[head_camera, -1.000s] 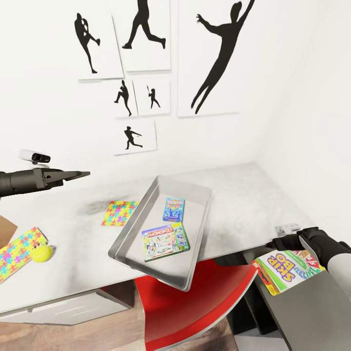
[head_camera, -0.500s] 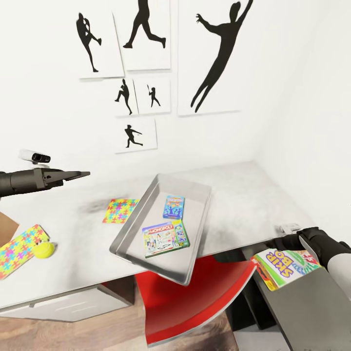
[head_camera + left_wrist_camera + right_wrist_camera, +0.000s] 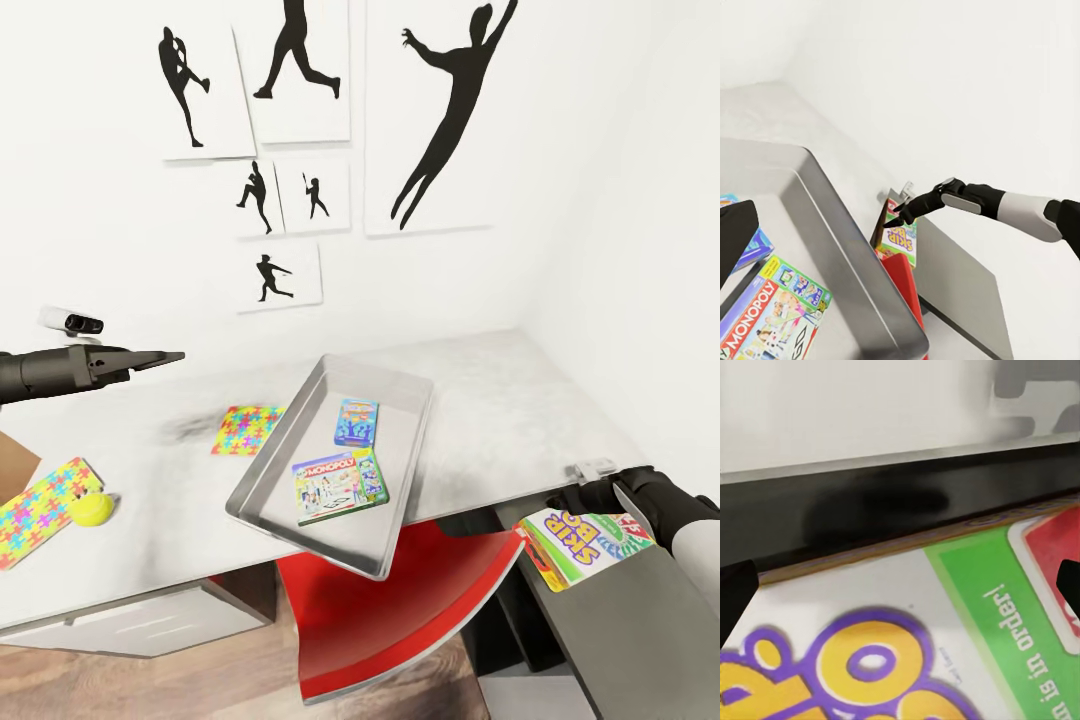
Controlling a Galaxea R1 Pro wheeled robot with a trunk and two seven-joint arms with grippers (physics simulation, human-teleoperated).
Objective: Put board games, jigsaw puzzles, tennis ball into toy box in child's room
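Observation:
The toy box is a shallow silver tray (image 3: 275, 445) on the pale table (image 3: 490, 400). It holds a Monopoly board game (image 3: 340, 487) and a small blue box (image 3: 357, 422). The yellow SKIP-BO board game (image 3: 585, 542) tilts at the gap between the table and the dark side unit (image 3: 630, 630). My right gripper (image 3: 562, 498) rests its tips on the box's upper edge; in the right wrist view its fingers (image 3: 733, 592) stand wide apart over the box face (image 3: 907, 645). My left gripper (image 3: 165, 358) hovers open above the table's left part. Two jigsaw puzzles (image 3: 247, 430) (image 3: 45, 497) and the tennis ball (image 3: 92, 510) lie left of the tray.
A red chair (image 3: 400, 600) is tucked under the table below the tray's overhanging corner. A brown cardboard corner (image 3: 12, 465) shows at the far left. White walls with black silhouette posters (image 3: 440, 120) close off the back and right. Wood floor (image 3: 150, 690) lies below.
The view has shifted slightly. The SKIP-BO box has tipped and turned a little under my right gripper. Both arms keep their places.

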